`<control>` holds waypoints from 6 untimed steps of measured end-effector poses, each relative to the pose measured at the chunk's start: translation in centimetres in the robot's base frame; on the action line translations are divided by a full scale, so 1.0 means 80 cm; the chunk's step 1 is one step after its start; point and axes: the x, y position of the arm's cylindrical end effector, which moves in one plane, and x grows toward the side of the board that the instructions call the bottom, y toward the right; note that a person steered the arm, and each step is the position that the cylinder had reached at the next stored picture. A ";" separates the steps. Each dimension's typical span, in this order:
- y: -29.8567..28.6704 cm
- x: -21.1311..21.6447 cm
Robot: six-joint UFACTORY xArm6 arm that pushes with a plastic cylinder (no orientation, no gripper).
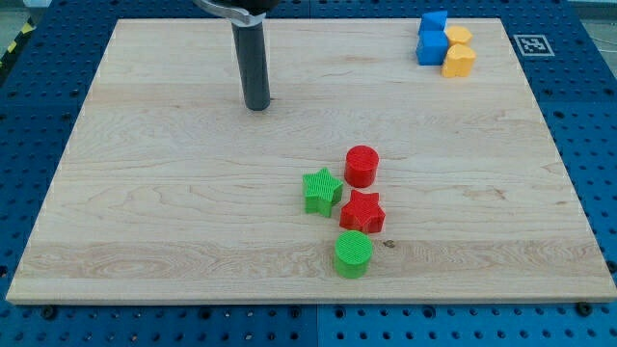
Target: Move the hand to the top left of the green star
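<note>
The green star (322, 190) lies on the wooden board (174, 212) a little below the middle. My tip (257, 106) rests on the board up and to the view's left of the green star, well apart from it. A red cylinder (362, 166) stands just to the upper right of the green star. A red star (362, 211) lies just to its lower right. A green cylinder (354, 253) sits below the red star.
In the top right corner of the board, two blue blocks (432, 39) and two yellow blocks (459, 55) sit bunched together. A printed marker tag (533, 44) lies off the board's top right edge.
</note>
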 end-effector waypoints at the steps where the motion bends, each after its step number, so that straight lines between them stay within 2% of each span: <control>1: 0.000 -0.001; 4: 0.012 -0.001; 6: 0.056 0.033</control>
